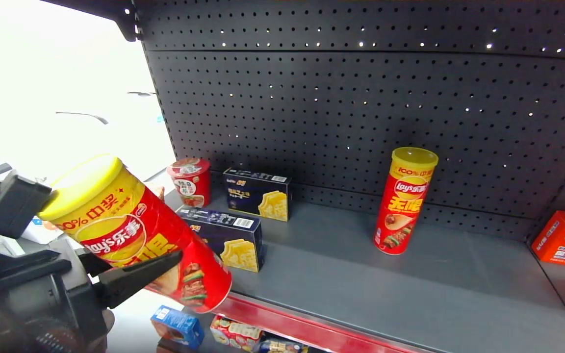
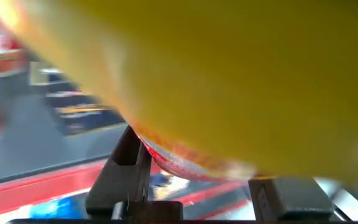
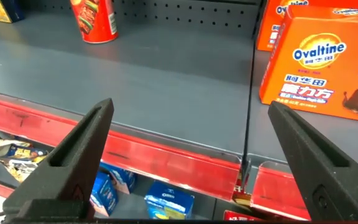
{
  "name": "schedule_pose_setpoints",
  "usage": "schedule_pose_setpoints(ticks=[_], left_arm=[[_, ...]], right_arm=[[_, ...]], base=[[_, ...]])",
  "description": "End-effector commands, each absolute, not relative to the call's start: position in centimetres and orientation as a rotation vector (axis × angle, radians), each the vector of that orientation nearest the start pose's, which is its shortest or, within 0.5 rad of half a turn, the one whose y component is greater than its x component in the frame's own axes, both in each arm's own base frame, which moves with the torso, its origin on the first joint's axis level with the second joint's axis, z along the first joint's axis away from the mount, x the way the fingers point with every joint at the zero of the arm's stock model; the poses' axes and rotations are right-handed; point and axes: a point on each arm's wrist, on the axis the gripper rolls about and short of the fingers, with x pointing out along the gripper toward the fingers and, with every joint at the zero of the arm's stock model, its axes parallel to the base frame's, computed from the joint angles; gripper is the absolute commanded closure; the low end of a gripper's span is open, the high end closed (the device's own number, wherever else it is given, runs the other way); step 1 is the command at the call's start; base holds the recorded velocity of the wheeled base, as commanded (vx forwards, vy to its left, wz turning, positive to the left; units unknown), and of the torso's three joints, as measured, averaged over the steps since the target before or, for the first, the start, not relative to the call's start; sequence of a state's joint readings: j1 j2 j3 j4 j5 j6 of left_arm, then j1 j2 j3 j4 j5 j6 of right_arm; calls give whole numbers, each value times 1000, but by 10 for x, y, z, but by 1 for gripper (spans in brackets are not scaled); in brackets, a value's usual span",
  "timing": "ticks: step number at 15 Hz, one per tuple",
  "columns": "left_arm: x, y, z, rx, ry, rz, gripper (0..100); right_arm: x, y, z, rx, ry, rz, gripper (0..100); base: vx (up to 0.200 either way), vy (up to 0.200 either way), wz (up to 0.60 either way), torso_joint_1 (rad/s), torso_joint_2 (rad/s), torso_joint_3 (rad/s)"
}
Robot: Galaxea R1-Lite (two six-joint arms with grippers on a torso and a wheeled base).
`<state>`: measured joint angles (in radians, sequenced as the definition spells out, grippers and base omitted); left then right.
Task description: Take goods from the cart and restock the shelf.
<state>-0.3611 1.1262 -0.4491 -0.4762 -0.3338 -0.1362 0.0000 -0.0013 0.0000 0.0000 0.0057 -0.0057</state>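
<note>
Gripping a tilted chip can [image 1: 130, 230] around its middle, the left gripper [image 1: 160, 260] is clamped on it at the shelf's [image 1: 434, 294] left front edge, with the yellow lid pointing up and away; a second can [image 1: 405, 201] stands upright farther right; the right gripper [image 3: 191, 107] hangs wide open and empty over the red front rail, near an orange box [image 3: 316, 68]

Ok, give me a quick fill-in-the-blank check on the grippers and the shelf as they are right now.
The left gripper is shut on a tilted held chip can with a ___ lid.
The second chip can stands ___ on the shelf.
The right gripper has its jaws ___, with nothing between them.
Missing words: yellow; upright; open.
</note>
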Motion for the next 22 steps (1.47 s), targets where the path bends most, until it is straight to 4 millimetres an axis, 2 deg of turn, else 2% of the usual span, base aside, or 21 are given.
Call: schedule_pose_setpoints(ticks=[1,3,6,8,10,12,13,15,20,22], left_arm=[[118,-60,202,-127,206,-738,100],[115,-57,205,-129,186,-721,100],[99,-49,209,-123,181,-679,100],[93,-43,213,-121,145,-560,100],[90,-41,215,-122,128,-534,100],[71,-32,208,-118,153,-500,100],[68,-30,207,-117,161,-499,100],[59,-27,214,-122,130,-497,100],[62,-23,235,-75,53,-440,100],[67,-23,235,-71,54,-419,100]], right_arm=[[-23,0,75,-8,0,5,0],[-23,0,76,-8,-2,6,0],[-23,0,76,-9,-2,6,0],[-23,0,76,-5,-2,6,0],[-23,0,76,-5,-2,6,0],[-23,0,75,-6,0,8,0],[-23,0,76,-8,-2,5,0],[-23,0,76,-9,-2,6,0],[-23,0,76,-8,-2,8,0],[-23,0,76,-8,-2,8,0]], base=[[0,0,0,0,0,0],[0,0,0,0,0,0],[0,0,0,0,0,0],[0,0,0,0,0,0],[0,0,0,0,0,0],[0,0,-600,2,0,0],[0,0,-600,-12,2,-7],[0,0,0,0,0,0],[0,0,0,0,0,0],[0,0,0,0,0,0]])
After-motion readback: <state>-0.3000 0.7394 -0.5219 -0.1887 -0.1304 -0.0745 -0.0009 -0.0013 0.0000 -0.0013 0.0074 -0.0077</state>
